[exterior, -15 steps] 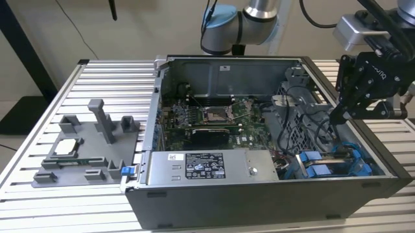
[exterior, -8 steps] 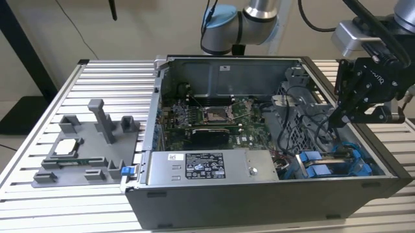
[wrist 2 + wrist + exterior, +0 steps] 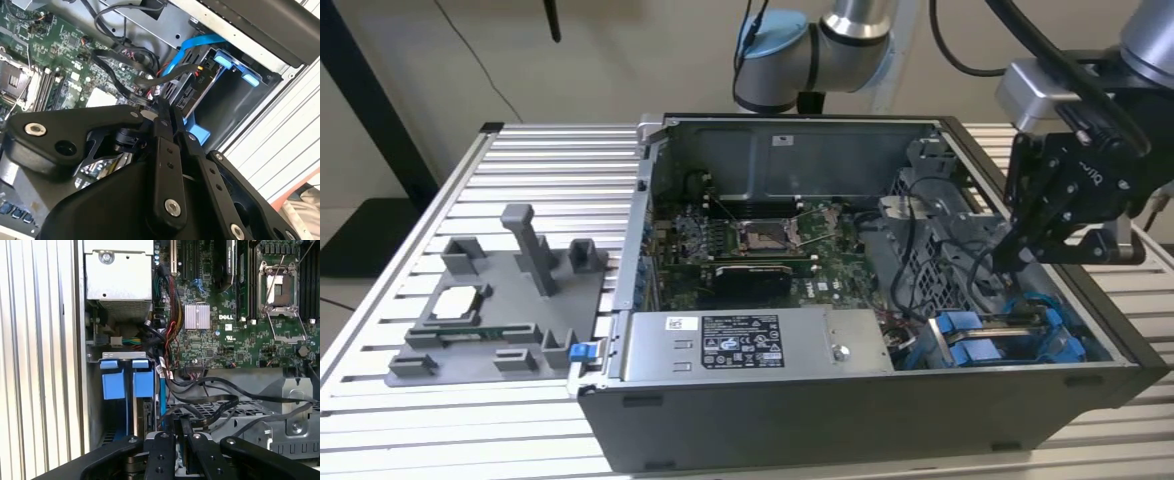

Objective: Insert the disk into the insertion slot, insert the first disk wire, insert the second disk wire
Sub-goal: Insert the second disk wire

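Observation:
The disk [image 3: 199, 89], silver-grey in its blue carrier, sits inside the insertion slot [image 3: 242, 102], a grey bay with blue tabs [image 3: 235, 67] at its mouth. A blue flat wire [image 3: 192, 46] and a bundle of red, yellow and black wires [image 3: 200, 69] reach the disk's end. My gripper [image 3: 164, 107] is shut, its tips right at that wired end among black cables; I cannot tell whether a wire is pinched. In the first wrist view the gripper [image 3: 179, 425] hangs just beside the blue tabs [image 3: 127, 380] and the blue wire [image 3: 162, 400]. In the exterior view the gripper [image 3: 1017, 248] hovers over the blue carriers [image 3: 981, 338].
The open computer case [image 3: 854, 420] lies on a slatted aluminium table [image 3: 534, 170]. Inside are the motherboard [image 3: 747, 240], a labelled power supply [image 3: 747, 345] and loose black cables [image 3: 225, 402]. A grey fixture [image 3: 494, 300] with parts stands on the exterior view's left.

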